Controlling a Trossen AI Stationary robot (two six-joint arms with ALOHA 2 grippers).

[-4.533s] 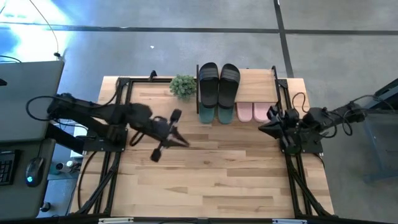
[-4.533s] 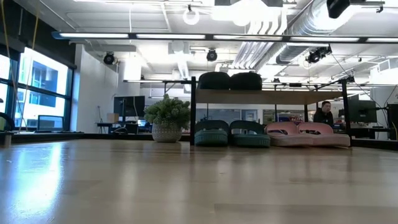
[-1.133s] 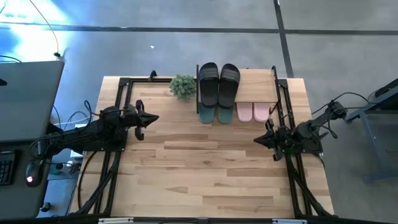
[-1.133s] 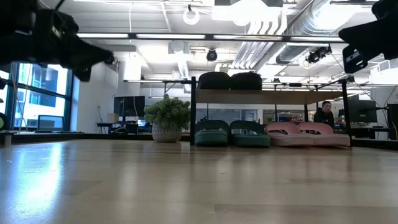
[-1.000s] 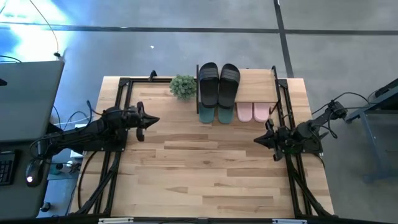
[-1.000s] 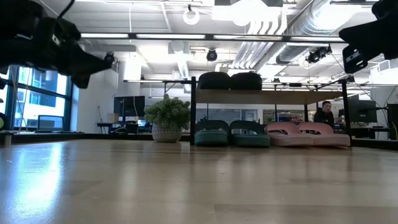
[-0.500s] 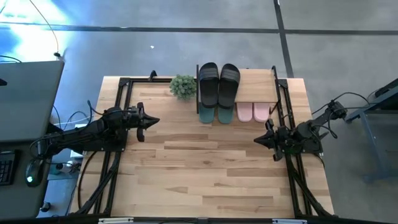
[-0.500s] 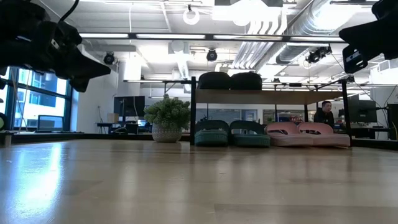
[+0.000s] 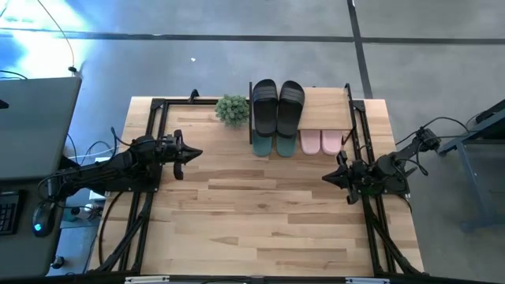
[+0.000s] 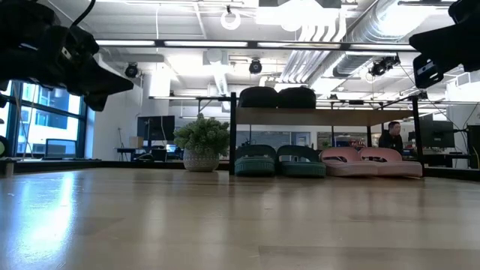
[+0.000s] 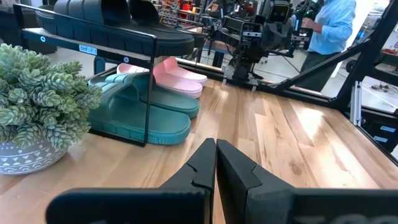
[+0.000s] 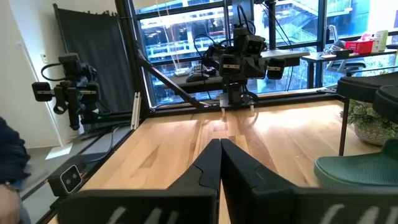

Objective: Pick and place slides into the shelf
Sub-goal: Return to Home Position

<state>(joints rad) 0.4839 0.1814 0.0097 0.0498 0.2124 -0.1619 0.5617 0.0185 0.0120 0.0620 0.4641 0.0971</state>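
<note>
The shelf (image 9: 324, 106) stands at the table's far edge. A black pair of slides (image 9: 277, 106) lies sole-down on its wooden board. Under the board, a teal-green pair (image 11: 140, 112) and a pale pink pair (image 11: 178, 75) rest on the tabletop, heels sticking out toward the near side. My left gripper (image 9: 197, 152) hovers shut by the table's left edge, pointing right. My right gripper (image 9: 325, 177) hovers shut near the right edge, pointing left. Both are clear of the slides and hold nothing.
A small potted plant (image 9: 232, 109) sits just left of the shelf. Black metal frames (image 9: 150, 134) run along both table sides. The wide wooden tabletop (image 9: 260, 221) lies between the arms. A person (image 11: 330, 28) stands beyond the table's right side.
</note>
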